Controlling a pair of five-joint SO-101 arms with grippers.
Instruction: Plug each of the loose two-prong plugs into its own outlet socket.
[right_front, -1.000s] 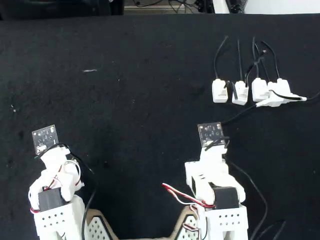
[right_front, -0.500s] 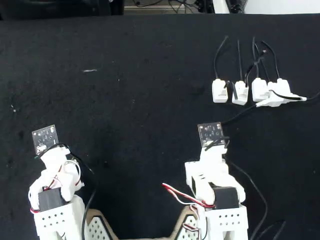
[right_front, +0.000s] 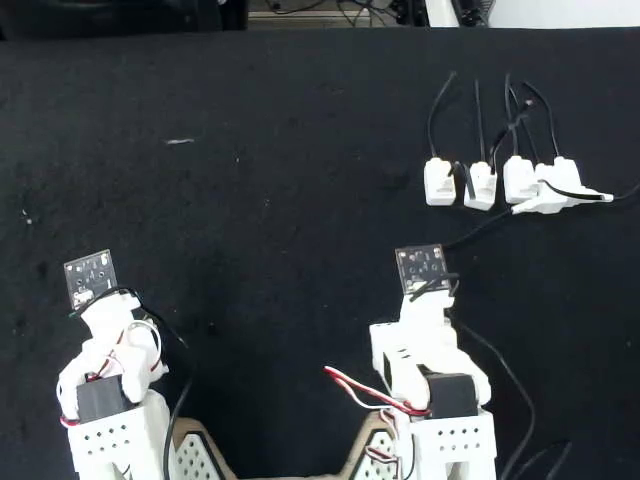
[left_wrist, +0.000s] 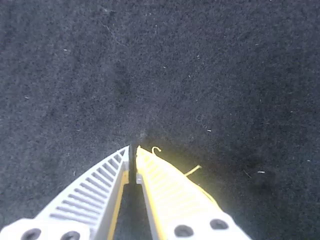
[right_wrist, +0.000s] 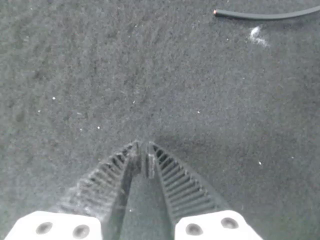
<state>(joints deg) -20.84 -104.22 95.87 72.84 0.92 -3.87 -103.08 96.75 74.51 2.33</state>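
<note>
Near my edge of the table (right_front: 250, 200), both arms sit folded low, left arm (right_front: 105, 350) and right arm (right_front: 425, 350), well apart from the work.

Left claw (left_wrist: 134, 151): fingers pressed together, only a hairline slit between them, nothing pinched. Tip hangs just over bare black cloth; can't tell if it touches.

Right claw (right_wrist: 143, 147): same, tips closed on each other, nothing held, black cloth under it. A black cable (right_wrist: 260, 16) end lies on the cloth ahead of it, apart from the tips, with a white fleck (right_wrist: 256, 33) beside the cable.

Task parts are out at the far right of the table: four white blocks (right_front: 440, 182) in a row, close together, thin black cords (right_front: 440, 100) running away from them. A slimmer white piece (right_front: 540, 204) lies tilted against the two right-hand blocks on my side of the row. From the high view I can't tell plug from socket, or whether any are mated. Neither claw is near them.
</note>
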